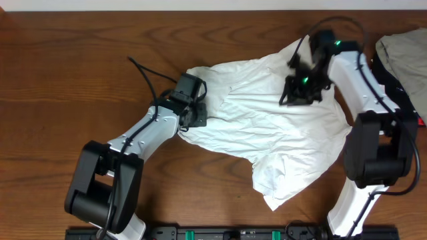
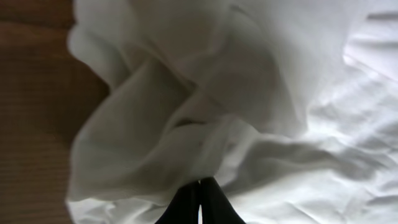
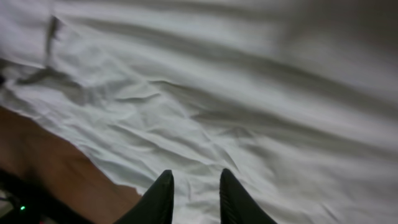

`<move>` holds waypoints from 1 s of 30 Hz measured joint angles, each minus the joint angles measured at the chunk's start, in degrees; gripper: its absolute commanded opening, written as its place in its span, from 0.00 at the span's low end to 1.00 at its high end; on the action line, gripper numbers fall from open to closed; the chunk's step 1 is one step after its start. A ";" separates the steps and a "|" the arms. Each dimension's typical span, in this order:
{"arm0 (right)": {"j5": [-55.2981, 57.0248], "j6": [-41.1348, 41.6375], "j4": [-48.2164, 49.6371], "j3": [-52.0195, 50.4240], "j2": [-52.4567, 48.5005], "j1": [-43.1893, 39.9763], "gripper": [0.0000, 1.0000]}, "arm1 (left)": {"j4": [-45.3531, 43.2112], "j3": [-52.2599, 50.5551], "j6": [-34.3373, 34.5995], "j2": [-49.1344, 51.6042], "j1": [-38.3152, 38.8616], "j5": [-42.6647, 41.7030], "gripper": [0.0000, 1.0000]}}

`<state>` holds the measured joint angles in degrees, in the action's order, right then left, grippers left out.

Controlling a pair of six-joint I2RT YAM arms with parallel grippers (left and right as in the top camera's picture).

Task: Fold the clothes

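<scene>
The left gripper is clenched, its two black fingers pressed together on a bunched fold of the white cotton T-shirt. The cloth gathers into soft ridges right at the tips. From overhead, this pinch sits on the shirt's edge nearest the table's left side, apparently at a sleeve or shoulder. The right gripper hangs low over the fabric with its jaws a little apart. Wrinkled cloth shows through the gap, and nothing is clearly pinched there. It is over the part of the shirt toward the table's far right corner.

The T-shirt lies crumpled and slanted across the middle of the dark wooden table, one end trailing toward the table's near edge, with no print showing. A heap of beige-grey garments rests at the table's right edge, near the shirt.

The step in hand looks like taking two holds to spread the shirt flat. To do it well, the right fingers should probably catch a seam or hem rather than mid-panel. Both arms should then draw apart gently and evenly, because thin cotton slips and drags wrinkles along, and they should stay clear of the heap.
</scene>
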<state>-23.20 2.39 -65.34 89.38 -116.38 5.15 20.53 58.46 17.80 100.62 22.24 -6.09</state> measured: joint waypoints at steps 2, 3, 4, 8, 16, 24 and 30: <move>-0.02 0.98 2.10 -3.41 0.00 0.85 0.22 | -0.24 0.00 -0.04 0.02 -0.37 0.11 0.06; 0.04 1.40 3.23 -5.27 0.00 1.62 0.22 | -0.44 0.00 -0.11 0.13 -0.46 0.13 0.06; -0.02 1.81 4.04 -6.91 0.00 2.19 0.22 | -0.70 0.00 -0.24 0.28 -0.50 0.13 0.06; -0.02 4.15 7.67 -11.98 -0.02 4.35 0.23 | -1.60 0.00 -0.83 1.55 -0.66 0.13 0.06; -0.02 6.21 8.26 -13.16 -0.02 5.40 0.25 | -2.86 0.00 -1.33 4.66 -0.76 0.52 0.06; 0.07 6.38 8.26 -13.18 -0.02 5.40 0.24 | -2.80 0.00 -1.31 4.68 -2.38 4.74 0.06; 2.08 7.04 8.48 -13.40 0.00 5.42 0.21 | -2.54 0.00 -1.36 4.83 -7.17 8.33 0.06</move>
<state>-21.12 9.43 -56.86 75.99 -116.38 10.57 18.00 58.46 16.45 105.45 15.07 2.24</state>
